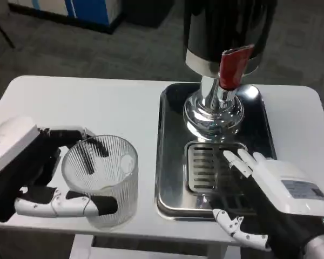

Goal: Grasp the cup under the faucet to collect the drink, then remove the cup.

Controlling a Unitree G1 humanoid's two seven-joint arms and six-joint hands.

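Observation:
A clear ribbed glass cup (101, 181) is held upright in the air above the table's front edge, left of the tray. My left hand (29, 170) grips it, fingers behind and thumb across its front. The dispenser's black body, chrome base (213, 112) and red faucet lever (230, 69) stand on the far part of the steel tray (170, 156). The drip grate (205, 164) lies below the faucet with no cup on it. My right hand (275, 197) hovers over the tray's front right corner, fingers spread toward the grate, holding nothing.
The white table (97, 108) stretches to the left and behind the cup. The tray's raised rim lies between cup and grate. Dark carpet and a blue cabinet (86, 11) lie beyond the table.

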